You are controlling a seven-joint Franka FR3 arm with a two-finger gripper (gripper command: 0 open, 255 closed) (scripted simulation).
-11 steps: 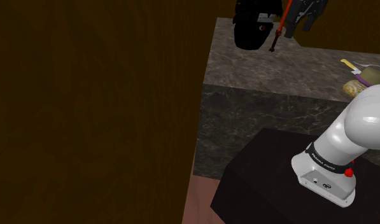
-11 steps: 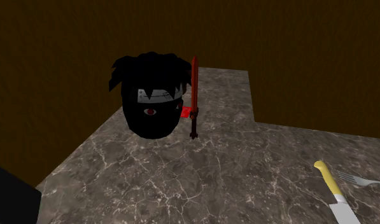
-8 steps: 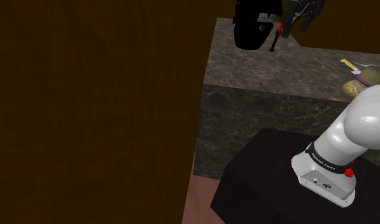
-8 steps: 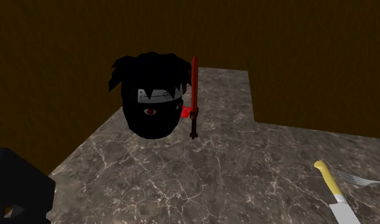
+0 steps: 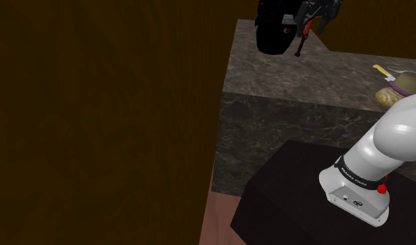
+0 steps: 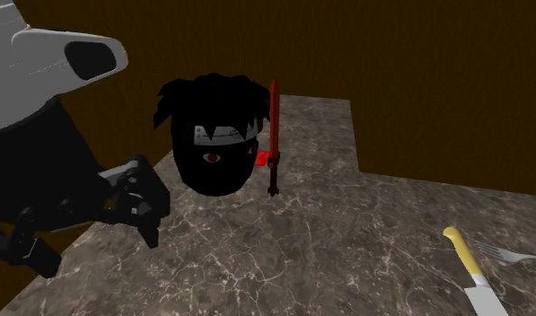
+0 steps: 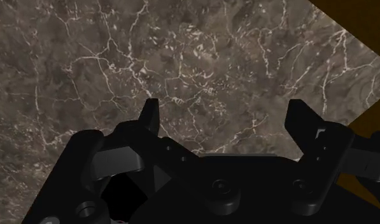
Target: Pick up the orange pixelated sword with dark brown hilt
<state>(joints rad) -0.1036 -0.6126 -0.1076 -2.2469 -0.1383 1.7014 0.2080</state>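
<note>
1. The two black fingers (image 7: pixel 150 116) of the all-black gripper (image 7: pixel 226 121) are standing wide apart, released, with nothing between them but bare stone.
2. The gripper is hanging on the white arm (image 5: pixel 380 149) above the grey-brown veined marble counter (image 6: pixel 347 242). In the second exterior view it is sitting to the left of the sword, apart from it.
3. The slim red-orange pixelated sword (image 6: pixel 273 126) with a dark brown hilt is standing nearly upright near the counter's far corner, close to the brown wall. Its blade is pointing up and its hilt end appears to be resting on the stone.
4. The sword is leaning just beside a round black head with spiky hair and a grey headband (image 6: pixel 212 148). Whether the two are touching is not clear.
5. The sword is looking thin, stiff and light, so weight is not likely to be the trouble. Balanced on its hilt end, it is likely to topple at a nudge, and the narrow blade may twist between the pads.
6. A sound hold is probably across the flat faces, low on the blade just above the small red guard. The fingers should be coming in from the side away from the head, so that neither one is pushing it.
7. A yellow-handled knife (image 6: pixel 466 260) and a grey fork (image 6: pixel 517 256) are lying near the counter's back edge, well apart from the sword.
</note>
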